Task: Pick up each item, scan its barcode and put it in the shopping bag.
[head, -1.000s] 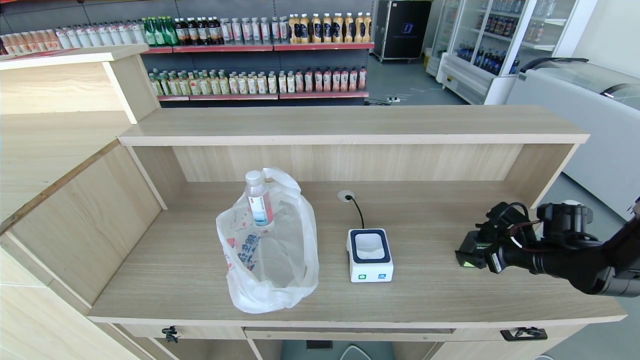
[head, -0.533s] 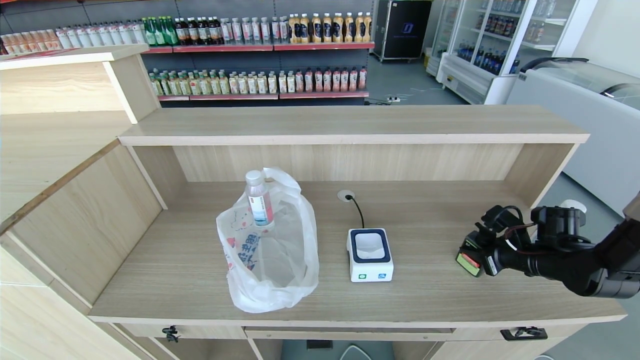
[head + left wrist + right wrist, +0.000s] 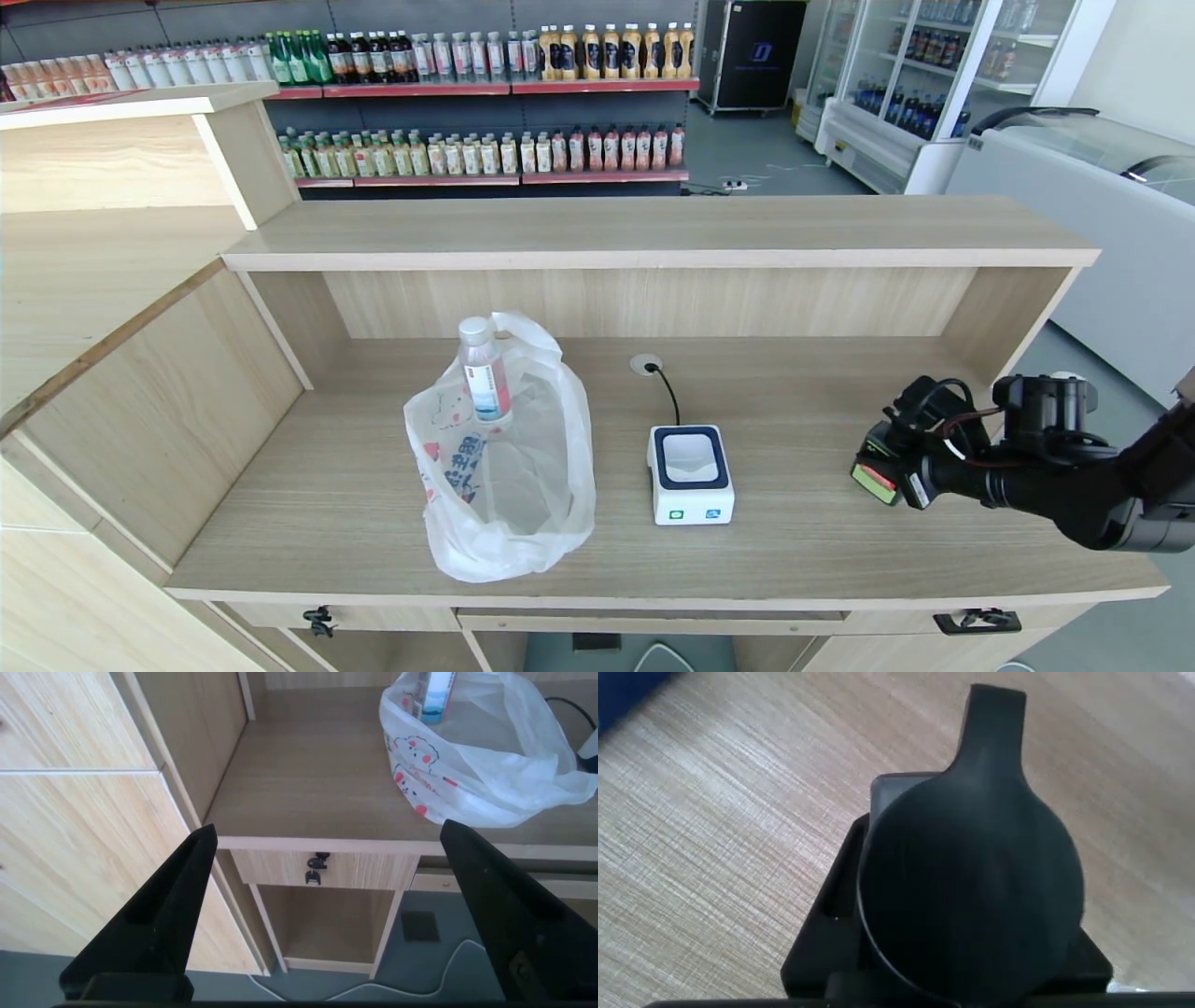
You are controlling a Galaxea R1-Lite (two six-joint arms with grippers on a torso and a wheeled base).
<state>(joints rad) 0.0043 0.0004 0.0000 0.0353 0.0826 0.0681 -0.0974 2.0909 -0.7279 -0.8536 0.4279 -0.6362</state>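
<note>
At the far left, the left gripper (image 3: pixel 327 835) hangs low off the front corner of the desk (image 3: pixel 840 551), its jaws spread wide and holding nothing, apparently parked out of the way while the other arm works. On the left half of the desk the white shopping bag (image 3: pixel 509 485) stands with its mouth gaping upward, a shape that lets goods drop straight in. A clear bottle (image 3: pixel 484 373) with a white cap is already inside, upright against the bag's far side, its neck and label rising above the rim. Just right of the bag, near but apart from it, the white scanner (image 3: pixel 690 474) lies with its window facing up, so a barcode can be passed above it. Its black cable (image 3: pixel 667 392) runs back to a round hole in the desk. Well to the right, the right gripper (image 3: pixel 887 467) hovers above the desk, pointing toward the scanner. A red and green patch (image 3: pixel 876 480) shows at its tip, part of the item it holds. A dark rounded mass blocks the right wrist view, but these jaws are partway closed on an item. The bottle's lower half is in plain view through the bag's mouth.
</note>
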